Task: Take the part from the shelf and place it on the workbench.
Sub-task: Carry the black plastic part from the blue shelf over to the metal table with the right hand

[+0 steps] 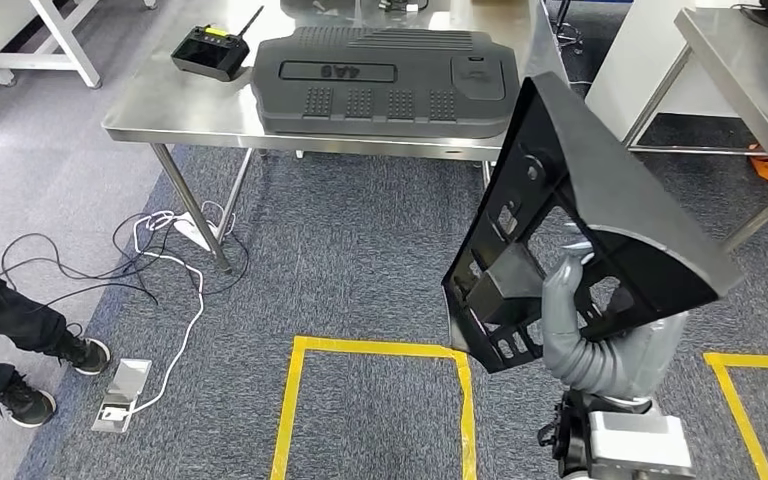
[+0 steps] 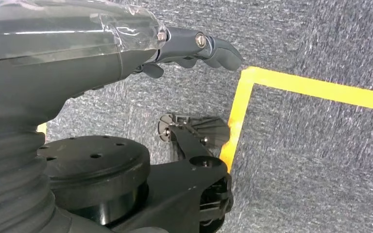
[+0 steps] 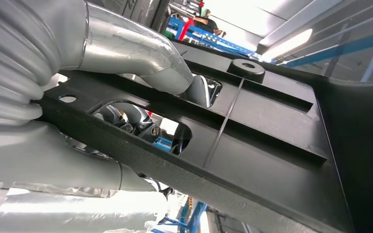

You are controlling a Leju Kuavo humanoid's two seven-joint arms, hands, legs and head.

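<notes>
Carrying the black part (image 1: 570,220) gripped in your right hand (image 1: 585,330), left hand (image 2: 194,48) hanging empty with fingers open, you next need to reach the worktop (image 1: 180,100) ahead.

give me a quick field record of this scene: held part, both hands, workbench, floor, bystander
held part: black plastic frame part, tilted, lifted above the floor, not yet on the workbench
right robot hand: grips the part through its openings
left robot hand: holds nothing, hangs over the carpet
workbench: steel table ahead, carrying a large black cover and a black controller
floor: grey carpet, yellow tape outline, white cables
bystander: person's legs and shoes at the left edge
</notes>
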